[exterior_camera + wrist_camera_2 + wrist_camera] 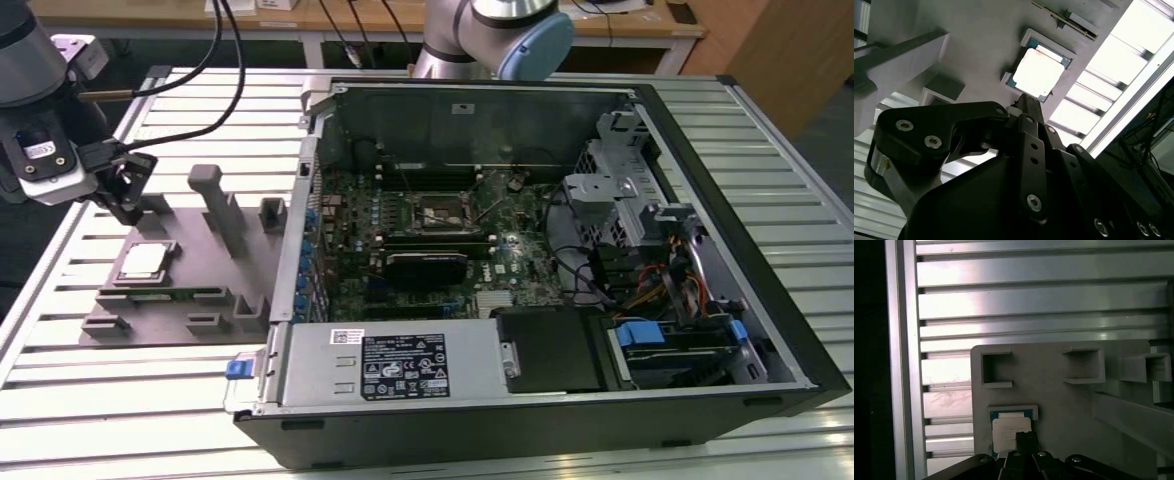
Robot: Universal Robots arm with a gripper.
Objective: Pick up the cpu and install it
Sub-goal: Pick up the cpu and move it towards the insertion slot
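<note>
The cpu is a small square chip with a pale metal top. It lies flat in a recess of the grey plastic tray, at the exterior view's left. My gripper hangs just above and behind it, with its fingers together and nothing between them. In both wrist views the dark fingertips end at the chip's edge: the cpu beyond the gripper, and the cpu beside the gripper. The dark metal-framed socket sits in the middle of the motherboard inside the open computer case.
Upright posts rise from the tray close to my gripper. The tray rests on a ribbed aluminium table. The case holds a power supply, drive cages and cables. Another robot arm base stands behind the case.
</note>
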